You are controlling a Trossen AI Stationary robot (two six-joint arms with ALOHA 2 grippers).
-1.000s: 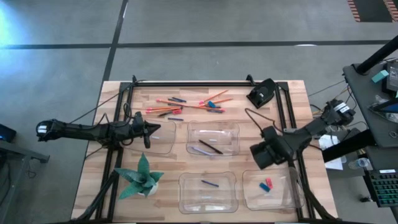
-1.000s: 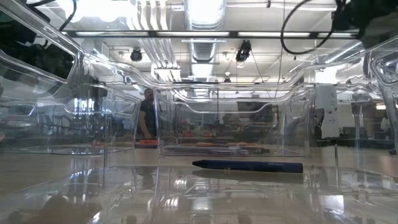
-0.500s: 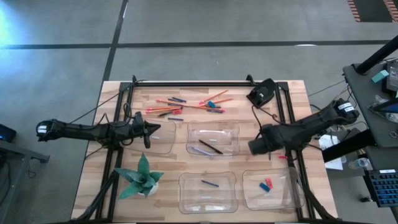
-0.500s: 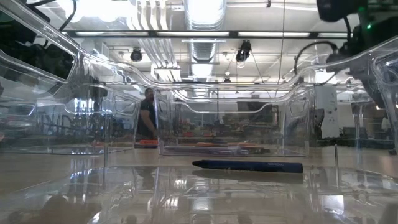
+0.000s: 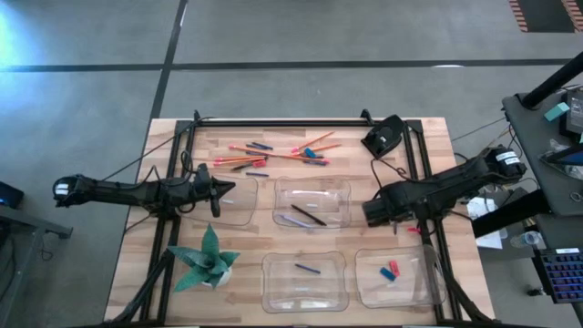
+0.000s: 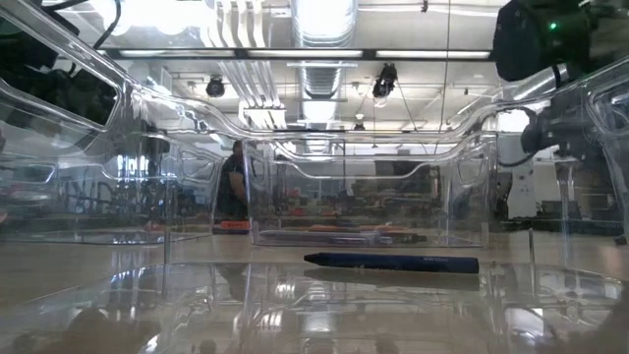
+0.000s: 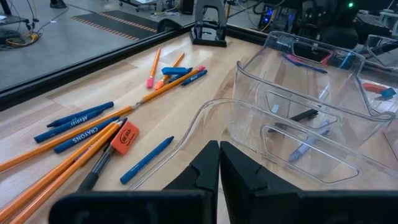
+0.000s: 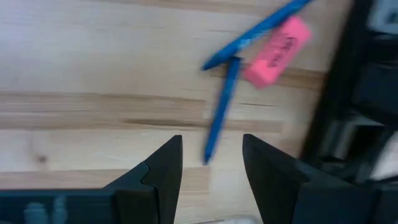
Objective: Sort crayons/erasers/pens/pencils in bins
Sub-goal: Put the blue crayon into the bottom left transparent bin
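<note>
I hold the right gripper point(image 5: 372, 212) at right-centre of the high view, fingers spread and empty, above bare wood. In its wrist view, blue sticks point(image 8: 219, 121) and a pink eraser point(image 8: 277, 45) lie just ahead. To grasp cleanly, I centre on one item before descending. The left gripper point(image 5: 215, 189), pressed together, waits over the upper-left bin point(image 5: 244, 217).

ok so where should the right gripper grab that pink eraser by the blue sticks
Take the pink eraser across its short width, mid-length, with the open right gripper coming straight down. It lies flat and askew, with a blue stick along one long edge, so that finger probably has to wedge in or push the stick aside.
</note>
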